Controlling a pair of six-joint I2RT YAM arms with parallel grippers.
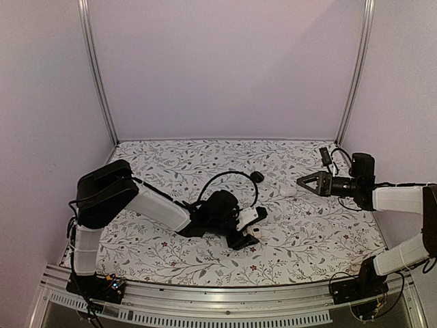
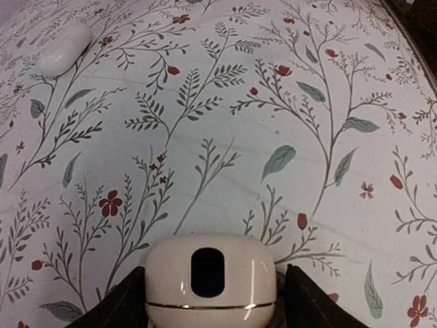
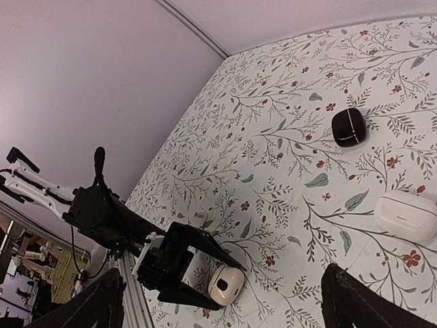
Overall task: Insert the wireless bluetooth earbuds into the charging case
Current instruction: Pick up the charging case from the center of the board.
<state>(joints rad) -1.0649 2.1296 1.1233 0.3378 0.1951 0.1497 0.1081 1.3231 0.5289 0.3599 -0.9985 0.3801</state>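
Note:
A white charging case [image 2: 210, 280] with its lid shut and a dark oval on its face rests on the flowered cloth. It also shows in the top view [image 1: 255, 232] and the right wrist view [image 3: 226, 285]. My left gripper [image 1: 247, 236] is closing on its two sides, its fingers [image 2: 126, 306] not yet gripping the case. My right gripper [image 1: 301, 182] is open and empty, held in the air at the right. A tiny pale thing [image 3: 200, 216] lies on the cloth beside the left gripper; I cannot tell whether it is an earbud. No other earbud shows.
A second white case [image 3: 407, 217] lies shut below the right gripper, also seen in the left wrist view [image 2: 63, 49]. A black case [image 3: 349, 127] lies shut farther back [image 1: 257, 176]. A black cable loops over the left arm.

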